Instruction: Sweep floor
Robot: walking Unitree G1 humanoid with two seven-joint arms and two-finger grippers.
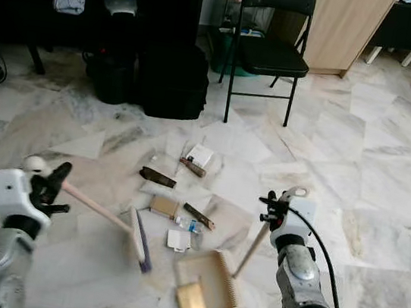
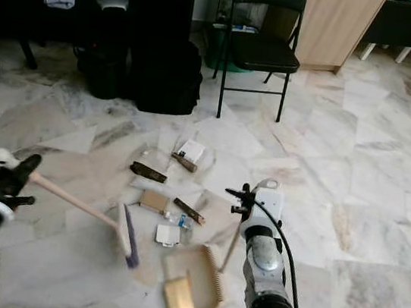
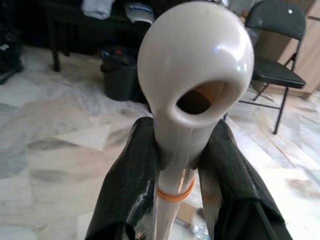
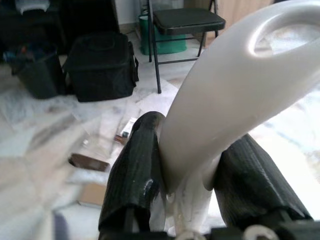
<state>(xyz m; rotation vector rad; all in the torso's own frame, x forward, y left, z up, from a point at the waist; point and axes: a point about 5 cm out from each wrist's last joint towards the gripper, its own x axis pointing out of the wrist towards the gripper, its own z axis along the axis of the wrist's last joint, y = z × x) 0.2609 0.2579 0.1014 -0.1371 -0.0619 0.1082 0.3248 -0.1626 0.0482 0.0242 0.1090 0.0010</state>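
Note:
My left gripper (image 1: 52, 182) is shut on the cream handle (image 3: 195, 85) of a small broom. Its brush head (image 1: 140, 240) rests on the marble floor at the left edge of the litter. My right gripper (image 1: 270, 209) is shut on the white handle top (image 4: 235, 90) of a tan dustpan (image 1: 206, 284), which sits on the floor in front of the litter with a flat golden piece (image 1: 192, 305) in it. Between broom and pan lie a white scrap (image 1: 177, 240), a small bottle (image 1: 188, 225) and a cardboard piece (image 1: 164, 206). Farther back are a dark wrapper (image 1: 158, 177) and a white card (image 1: 200, 155).
A black folding chair (image 1: 269, 52) stands behind the litter. Left of it are a black bag (image 1: 174, 81) and a dark bin (image 1: 113, 76) under a cloth-covered table. A wooden cabinet (image 1: 346, 28) is at the back right. Open marble floor stretches to the right.

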